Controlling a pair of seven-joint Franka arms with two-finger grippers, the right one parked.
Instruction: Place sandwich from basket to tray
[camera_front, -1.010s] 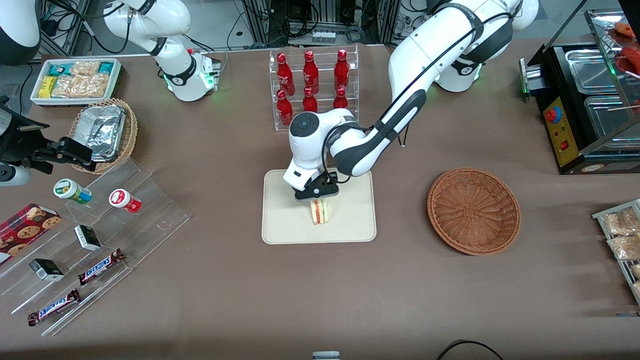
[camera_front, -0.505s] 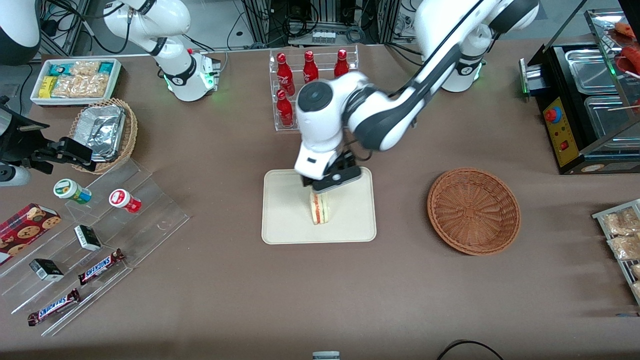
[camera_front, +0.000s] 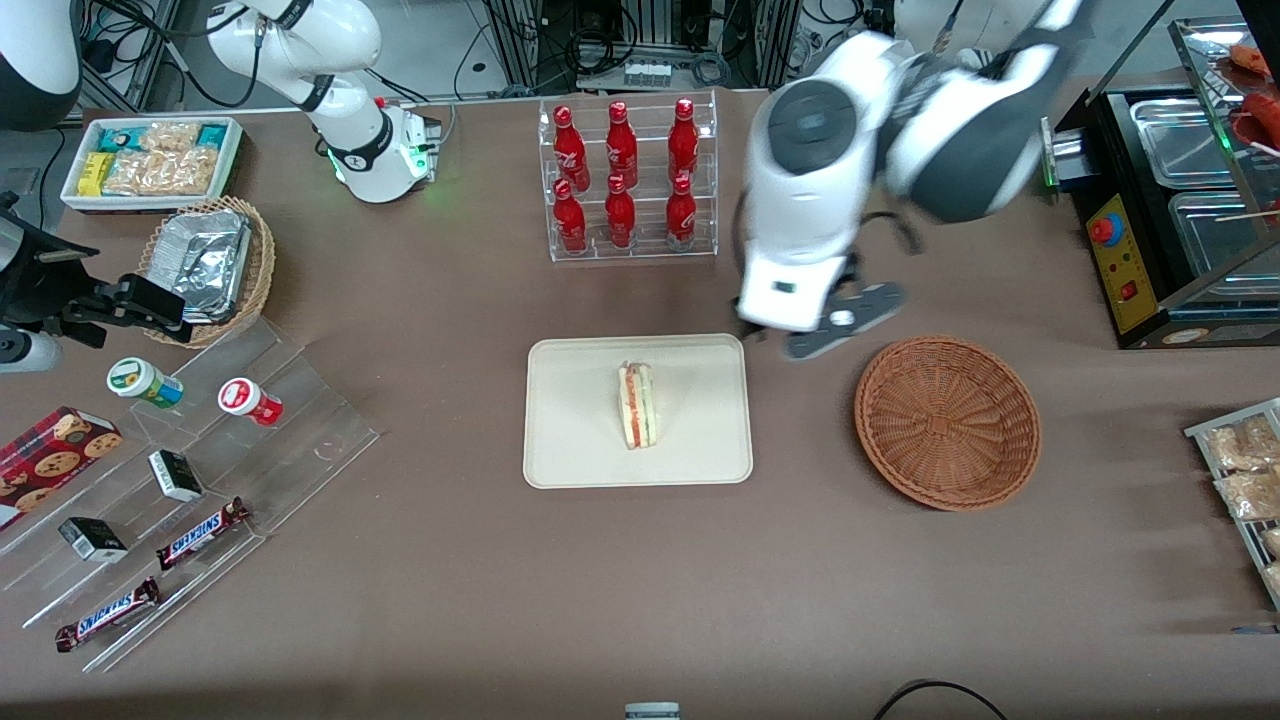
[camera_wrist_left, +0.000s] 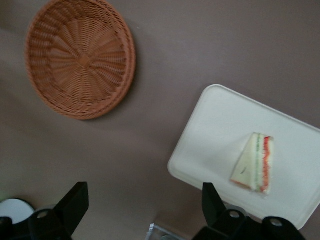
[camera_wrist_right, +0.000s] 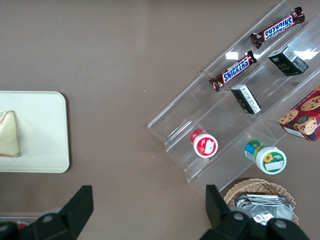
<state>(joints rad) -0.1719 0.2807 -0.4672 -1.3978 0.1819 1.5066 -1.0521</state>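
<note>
The sandwich (camera_front: 637, 405) lies on the cream-white tray (camera_front: 570, 440) near its middle, its red and green filling edge showing. It also shows in the left wrist view (camera_wrist_left: 254, 164) on the tray (camera_wrist_left: 215, 125), and in the right wrist view (camera_wrist_right: 8, 134) on the tray (camera_wrist_right: 40, 130). The reddish-brown wicker basket (camera_front: 947, 421) stands empty toward the working arm's end; it shows in the left wrist view too (camera_wrist_left: 80, 57). My left gripper (camera_front: 835, 325) is open and empty, raised above the table between the tray and the basket, farther from the front camera than both.
A clear rack of red bottles (camera_front: 625, 180) stands farther from the front camera than the tray. A black food warmer (camera_front: 1170, 210) is at the working arm's end. A clear stepped shelf with snacks (camera_front: 180, 470) and a tan basket of foil containers (camera_front: 210, 265) lie toward the parked arm's end.
My gripper has let go of the sandwich, risen off the tray and swung toward the basket. The sandwich stays on the tray.
</note>
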